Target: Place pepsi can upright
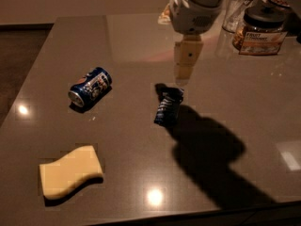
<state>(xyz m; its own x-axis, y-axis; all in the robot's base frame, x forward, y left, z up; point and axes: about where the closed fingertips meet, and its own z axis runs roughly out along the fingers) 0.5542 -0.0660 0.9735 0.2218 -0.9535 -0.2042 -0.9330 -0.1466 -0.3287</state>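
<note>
One pepsi can (pixel 90 87) on its side, jar (pixel 261 32) full, gripper (pixel 183 76) near wrapper (pixel 167 108), state unclear.

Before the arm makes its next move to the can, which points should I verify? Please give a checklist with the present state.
1. Pepsi can in view on the table: ok.
2. Can standing upright: not ok, it lies on its side.
3. Gripper above the can: not ok, it hangs over the blue wrapper; the can is further left in the camera view.
4. Nothing touching the can: ok, the wrapper and the yellow sponge lie apart from it.
5. Jar and glass out of the way: ok, they stand at the far right, away from the can.
</note>
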